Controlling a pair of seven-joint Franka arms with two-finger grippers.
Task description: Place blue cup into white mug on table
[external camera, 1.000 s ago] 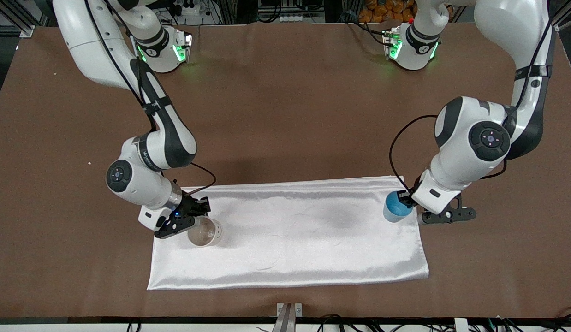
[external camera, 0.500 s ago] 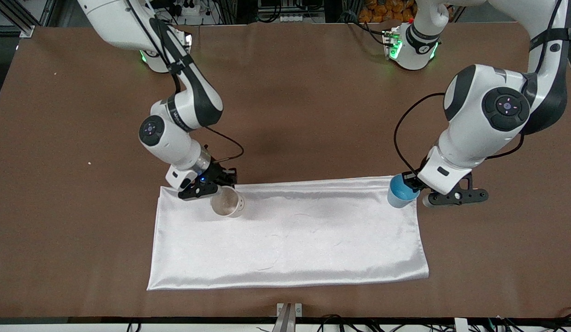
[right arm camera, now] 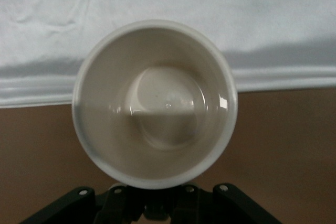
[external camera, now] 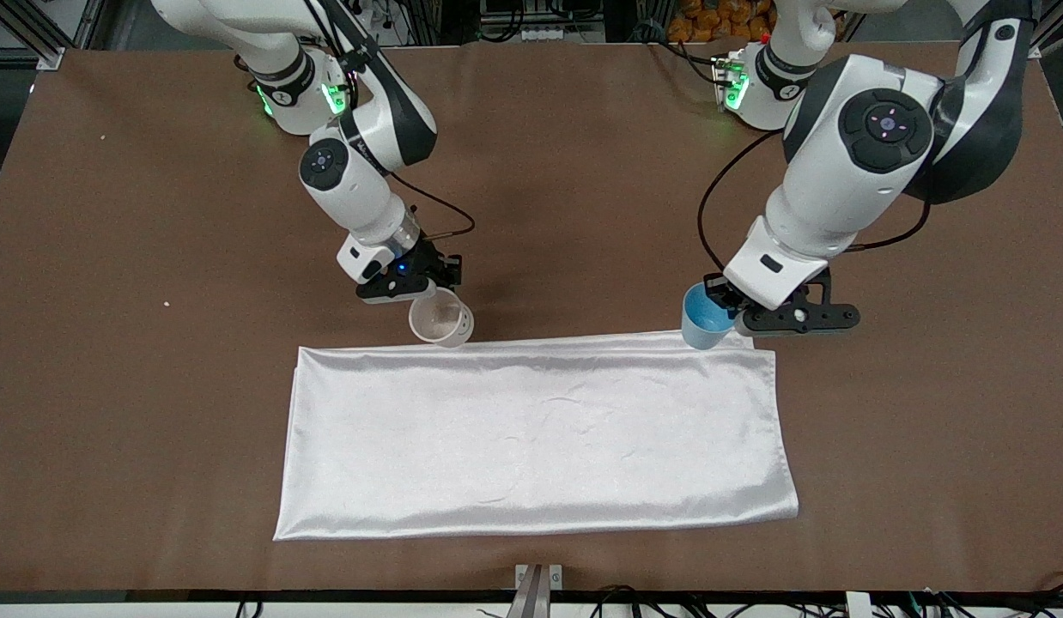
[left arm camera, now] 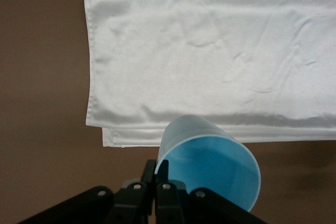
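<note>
Both grippers hold cups aloft over the white cloth's (external camera: 531, 433) base-side edge — right gripper (external camera: 409, 290) clamps the white mug (external camera: 441, 318), left gripper (external camera: 749, 316) apparently pinches the blue cup's (external camera: 703, 316) rim — likely for nesting.

Count: one blue cup (external camera: 703, 318), one white mug (external camera: 441, 318), one white satin cloth (external camera: 536, 433), one brown worktop (external camera: 111, 343), two robot arms.
</note>
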